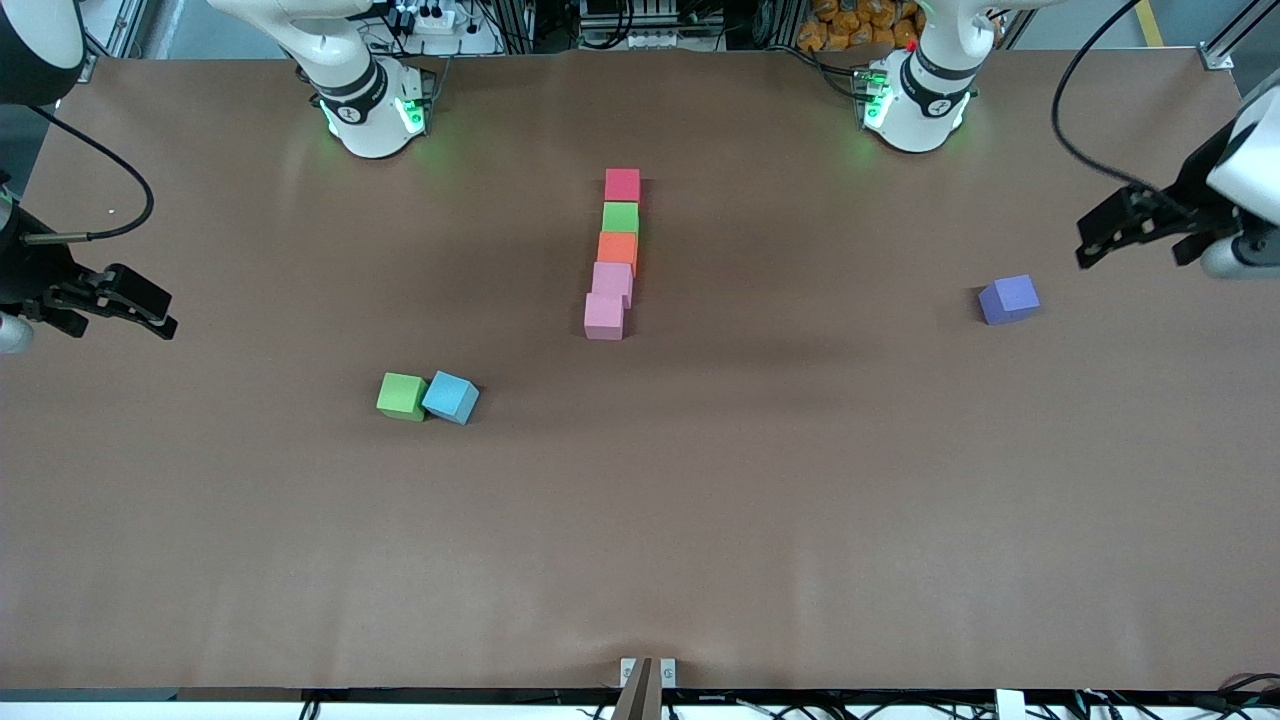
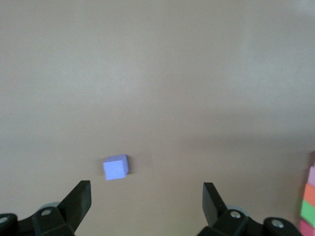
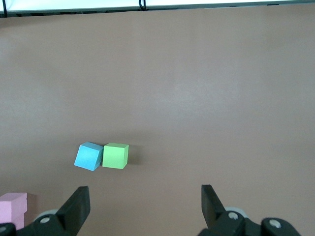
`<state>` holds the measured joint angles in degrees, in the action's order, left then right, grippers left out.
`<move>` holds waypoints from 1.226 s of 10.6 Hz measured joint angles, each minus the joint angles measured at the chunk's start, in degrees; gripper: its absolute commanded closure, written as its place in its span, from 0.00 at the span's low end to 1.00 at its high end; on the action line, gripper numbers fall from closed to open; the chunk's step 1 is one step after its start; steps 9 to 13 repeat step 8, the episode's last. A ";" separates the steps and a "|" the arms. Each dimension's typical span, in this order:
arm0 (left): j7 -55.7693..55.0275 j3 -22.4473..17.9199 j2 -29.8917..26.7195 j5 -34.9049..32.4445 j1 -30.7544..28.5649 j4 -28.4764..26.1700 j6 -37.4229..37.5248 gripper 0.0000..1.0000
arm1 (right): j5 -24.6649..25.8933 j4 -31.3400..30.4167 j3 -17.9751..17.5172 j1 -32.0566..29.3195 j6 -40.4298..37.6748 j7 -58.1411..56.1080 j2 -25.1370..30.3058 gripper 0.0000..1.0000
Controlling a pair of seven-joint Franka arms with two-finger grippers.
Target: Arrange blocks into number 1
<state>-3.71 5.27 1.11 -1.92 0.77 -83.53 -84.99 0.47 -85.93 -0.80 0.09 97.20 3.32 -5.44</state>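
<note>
Five blocks point(image 1: 614, 255) form a line mid-tabletop point(image 1: 700, 520). The left hand point(image 1: 1135, 228) and the right hand point(image 1: 120, 300) are wide open, empty.

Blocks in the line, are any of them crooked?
Mostly straight: red block, green block and orange block line up. The two pink blocks at the end nearest the front camera drift slightly toward the right arm's end, so the line bends a little.
</note>
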 measured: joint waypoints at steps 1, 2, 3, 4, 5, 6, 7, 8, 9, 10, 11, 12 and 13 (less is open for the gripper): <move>1.68 0.01 -0.32 -0.19 -0.05 -0.14 1.27 0.00 | 0.01 0.00 0.00 0.00 0.00 0.00 0.00 0.00; 2.41 0.03 -0.40 -0.24 -0.04 -0.24 2.31 0.00 | 0.01 0.01 0.00 0.00 -0.01 0.00 0.00 0.00; 2.58 0.11 -0.40 -0.25 -0.03 -0.38 2.70 0.00 | 0.02 0.01 0.00 0.00 -0.02 0.00 0.00 0.00; 2.59 0.20 -0.40 -0.25 -0.02 -0.47 2.96 0.00 | 0.03 0.01 0.00 0.00 -0.03 0.00 0.00 0.00; 2.59 0.23 -0.40 -0.25 -0.02 -0.50 3.32 0.00 | 0.03 0.01 0.00 0.00 -0.03 0.00 0.00 0.00; 2.59 0.23 -0.38 -0.25 -0.03 -0.52 3.48 0.00 | 0.04 0.01 0.00 0.00 -0.05 0.00 0.00 0.00; 2.59 0.23 -0.31 -0.25 -0.04 -0.54 3.51 0.00 | 0.05 0.01 0.00 0.00 -0.07 0.00 0.00 0.00; 2.59 0.24 -0.23 -0.25 -0.03 -0.58 3.52 0.00 | 0.06 0.01 0.01 -0.01 -0.20 0.00 0.00 0.00; 2.59 0.24 -0.23 -0.25 -0.03 -0.58 3.52 0.00 | 0.06 0.01 0.01 -0.01 -0.20 0.00 0.00 0.00; 2.59 0.24 -0.23 -0.25 -0.03 -0.58 3.52 0.00 | 0.06 0.01 0.01 -0.01 -0.20 0.00 0.00 0.00; 2.59 0.24 -0.23 -0.25 -0.03 -0.58 3.52 0.00 | 0.06 0.01 0.01 -0.01 -0.20 0.00 0.00 0.00; 2.59 0.24 -0.23 -0.25 -0.03 -0.58 3.52 0.00 | 0.06 0.01 0.01 -0.01 -0.20 0.00 0.00 0.00; 2.59 0.24 -0.23 -0.25 -0.03 -0.58 3.52 0.00 | 0.06 0.01 0.01 -0.01 -0.20 0.00 0.00 0.00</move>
